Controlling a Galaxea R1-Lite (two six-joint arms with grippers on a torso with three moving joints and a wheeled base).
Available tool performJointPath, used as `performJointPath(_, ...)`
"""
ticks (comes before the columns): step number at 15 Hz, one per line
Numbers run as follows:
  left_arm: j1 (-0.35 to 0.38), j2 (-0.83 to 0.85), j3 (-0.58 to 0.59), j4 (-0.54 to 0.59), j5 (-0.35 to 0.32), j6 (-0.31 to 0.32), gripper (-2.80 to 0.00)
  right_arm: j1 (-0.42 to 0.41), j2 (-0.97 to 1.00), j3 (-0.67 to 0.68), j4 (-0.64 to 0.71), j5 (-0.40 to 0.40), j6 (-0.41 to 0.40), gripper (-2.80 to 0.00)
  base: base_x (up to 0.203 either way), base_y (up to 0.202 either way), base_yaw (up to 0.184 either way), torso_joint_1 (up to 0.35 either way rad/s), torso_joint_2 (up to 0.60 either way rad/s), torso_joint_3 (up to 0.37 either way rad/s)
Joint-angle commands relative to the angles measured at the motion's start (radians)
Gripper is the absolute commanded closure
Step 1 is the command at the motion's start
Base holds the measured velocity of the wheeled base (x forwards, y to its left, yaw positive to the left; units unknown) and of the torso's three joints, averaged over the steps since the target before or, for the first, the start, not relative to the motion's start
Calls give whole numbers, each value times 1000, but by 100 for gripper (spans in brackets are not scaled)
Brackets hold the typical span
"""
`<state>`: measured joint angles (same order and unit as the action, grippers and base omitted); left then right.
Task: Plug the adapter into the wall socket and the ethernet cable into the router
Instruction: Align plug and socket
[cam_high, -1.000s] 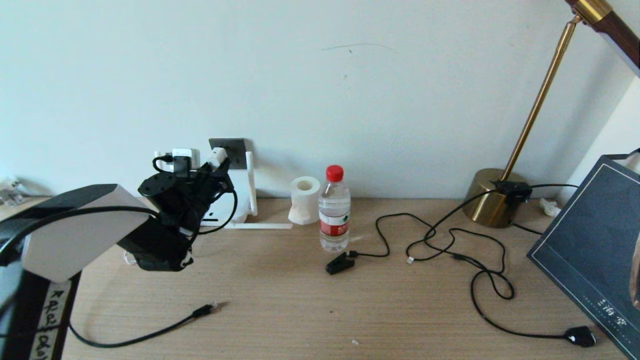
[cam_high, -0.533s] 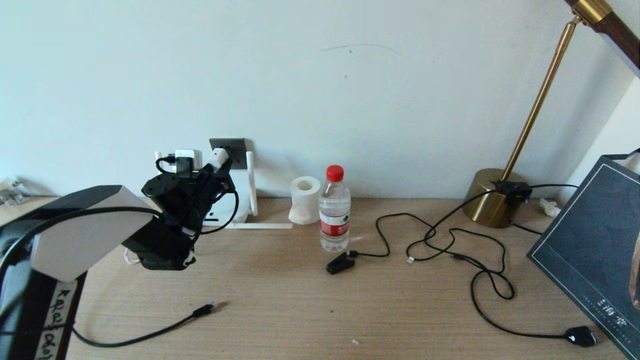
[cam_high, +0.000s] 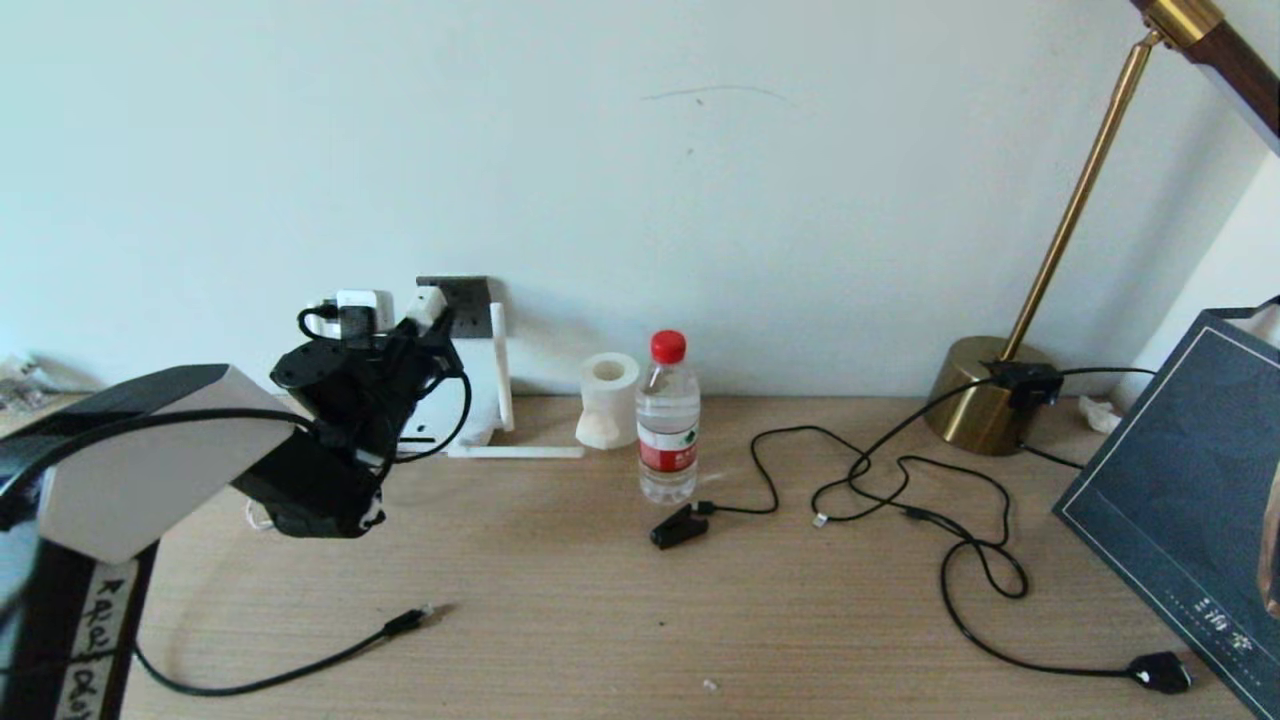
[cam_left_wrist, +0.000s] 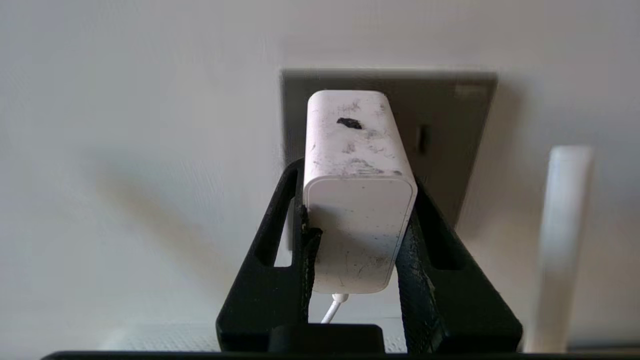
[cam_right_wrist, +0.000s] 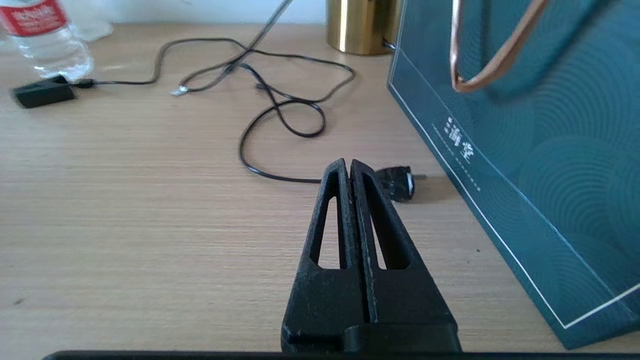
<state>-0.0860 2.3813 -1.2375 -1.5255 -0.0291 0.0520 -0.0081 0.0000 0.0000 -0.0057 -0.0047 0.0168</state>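
One adapter (cam_left_wrist: 357, 200) between end effector (cam_left_wrist: 357, 220) fingers

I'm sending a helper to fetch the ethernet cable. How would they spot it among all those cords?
Start at the wooden desk and go to its near left area, before the left gripper. The ethernet cable lies there alone. Unlike the tangled black cords on the right with bulky plugs, it ends in a small clear tip.

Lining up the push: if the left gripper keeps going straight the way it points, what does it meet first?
The wall socket. The left gripper is shut on the adapter, whose far end leads, aimed at the dark plate's left part. Whether it already touches can't be told; nothing else shows between them.
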Motion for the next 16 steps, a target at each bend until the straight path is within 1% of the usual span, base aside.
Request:
performJointPath(1, 0, -10, 20, -5, -1, 0, 0, 2, 0, 0, 0, 0, 0, 0, 0, 0, 0, 0, 0, 0)
performJointPath(7, 0, -22, 35, -1, -5, 0, 0, 2, 0, 0, 0, 0, 0, 0, 0, 0, 0, 0, 0, 0)
performJointPath(10, 0, -47, 35, 68, -6, 0, 0, 2, 0, 0, 0, 0, 0, 0, 0, 0, 0, 0, 0, 0)
performJointPath(12, -6, -47, 36, 72, -5, 0, 0, 2, 0, 0, 0, 0, 0, 0, 0, 0, 0, 0, 0, 0)
performJointPath(16, -15, -57, 84, 67, -2, 0, 0, 2, 0, 0, 0, 0, 0, 0, 0, 0, 0, 0, 0, 0)
